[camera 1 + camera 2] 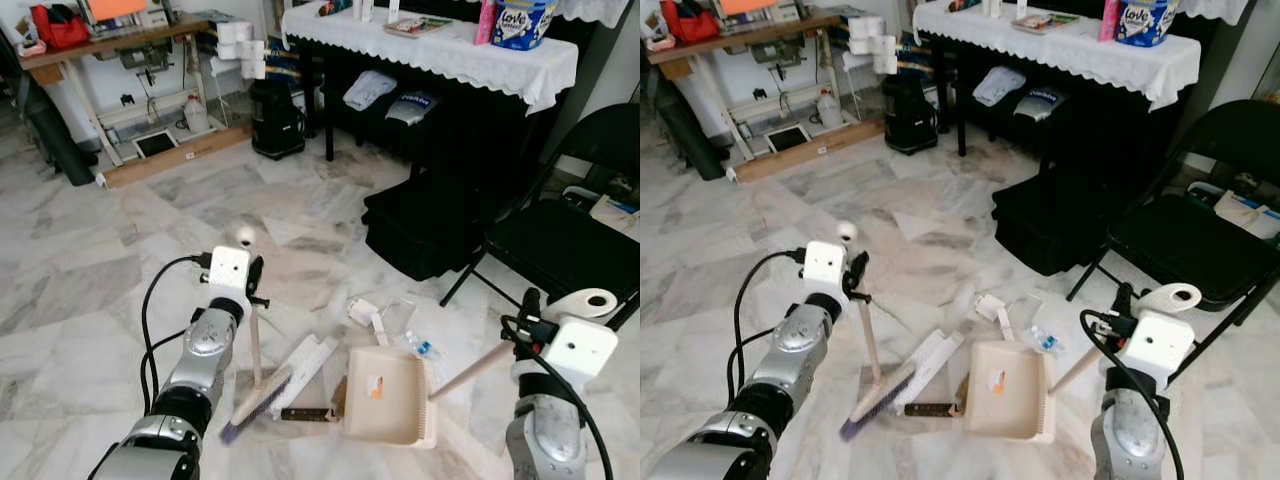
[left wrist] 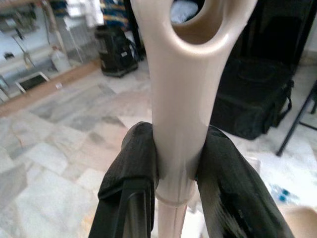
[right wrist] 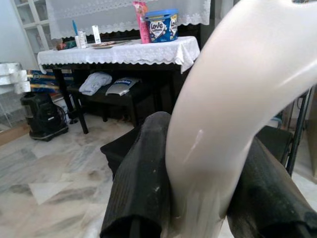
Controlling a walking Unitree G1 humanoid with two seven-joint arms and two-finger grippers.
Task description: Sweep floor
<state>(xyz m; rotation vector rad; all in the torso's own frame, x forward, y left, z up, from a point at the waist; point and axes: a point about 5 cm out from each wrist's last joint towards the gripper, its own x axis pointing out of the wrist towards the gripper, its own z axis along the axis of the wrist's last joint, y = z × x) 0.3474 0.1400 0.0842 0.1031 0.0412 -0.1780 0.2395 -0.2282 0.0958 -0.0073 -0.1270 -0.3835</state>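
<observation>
Low in the middle of the frame, on the marble floor (image 1: 90,280), a cream dustpan (image 1: 385,397) lies flat with a broom's purple bristles (image 1: 262,396) just to its left. The left claw (image 1: 252,283) sits left of centre, above the brush head, and is closed on the upper end of the broom handle (image 1: 255,340); in the left wrist view both black fingers (image 2: 136,168) press against the sides of the cream handle just below its hanging loop. The handle runs almost straight down from the claw to the brush head on the floor.

At lower right, the right claw (image 1: 527,318) is clamped on the top of the dustpan handle (image 1: 470,372), which slants down and left to the pan; in the right wrist view its two fingers (image 3: 143,188) squeeze the pale handle from both sides below the curved loop.

Scraps lie on the floor around the pan: a white carton (image 1: 300,362), a dark flat strip (image 1: 305,413), a plastic bottle (image 1: 421,347) and small pieces of packaging (image 1: 365,310). A black folding chair (image 1: 570,230) stands at right, and a counter (image 1: 440,50) with a white lace cloth fills the upper right.
</observation>
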